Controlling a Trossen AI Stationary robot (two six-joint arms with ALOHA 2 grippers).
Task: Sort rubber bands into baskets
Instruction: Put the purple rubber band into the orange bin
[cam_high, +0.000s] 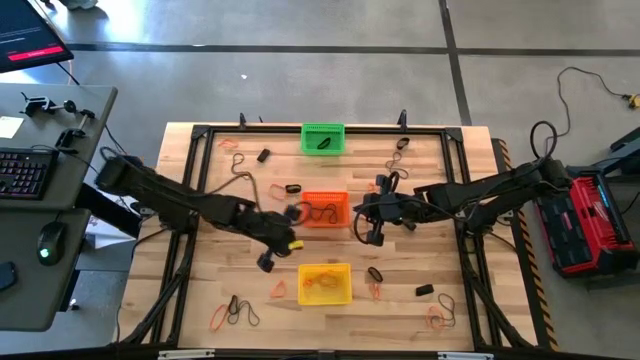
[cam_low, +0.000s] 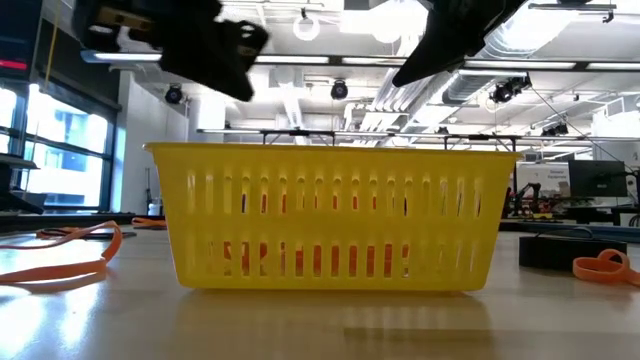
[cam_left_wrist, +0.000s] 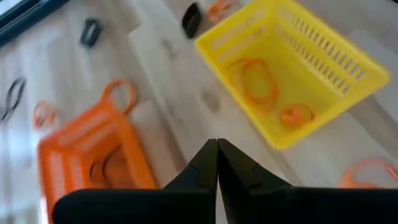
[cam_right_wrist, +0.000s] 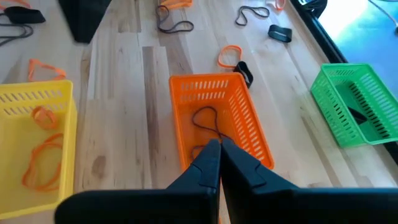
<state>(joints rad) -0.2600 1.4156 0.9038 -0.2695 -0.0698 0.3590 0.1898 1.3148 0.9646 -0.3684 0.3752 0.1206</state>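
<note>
Closed and empty, the right gripper (cam_right_wrist: 219, 144) hovers over the orange basket (cam_right_wrist: 219, 118), left gripper (cam_left_wrist: 217, 144) also pinched shut nearby; scattered bands (cam_high: 232, 310) risk missorting into the yellow basket (cam_high: 325, 283).

This is a robotics lab or workshop. Around the wooden table (cam_high: 330, 310) lies a grey concrete floor (cam_high: 300, 80), with a desk (cam_high: 45, 200) bearing a keyboard (cam_high: 20, 172) and mouse (cam_high: 50, 242) to its left and a red toolbox (cam_high: 590, 222) to its right. Beyond the table, ceiling lights (cam_low: 305, 25), exposed ducts (cam_low: 490, 75) and benches with monitors (cam_low: 595, 180) fill a large open hall.
</note>
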